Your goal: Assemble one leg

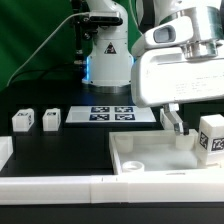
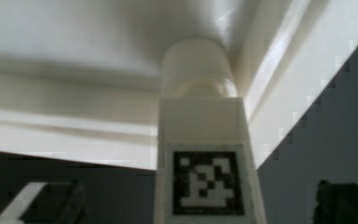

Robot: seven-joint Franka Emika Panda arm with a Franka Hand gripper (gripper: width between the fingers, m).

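Note:
In the wrist view a white leg (image 2: 204, 120) with a black-and-white tag (image 2: 208, 181) lies midway between my fingertips, its rounded end against the white tray-like part (image 2: 87, 110). My gripper (image 2: 190, 214) is open, with dark gaps between the leg and each finger (image 2: 30, 206). In the exterior view my gripper (image 1: 172, 122) hangs low over the far right of the tray-like part (image 1: 150, 160). The same tagged leg (image 1: 211, 135) stands at the exterior view's right edge. Two more legs (image 1: 23, 121) (image 1: 50, 119) lie at the exterior view's left.
The marker board (image 1: 112, 113) lies flat behind the tray-like part. The robot base (image 1: 108, 60) stands at the back. A low white wall (image 1: 60, 187) runs along the table's front edge, with a white block (image 1: 4, 152) at the exterior view's left edge.

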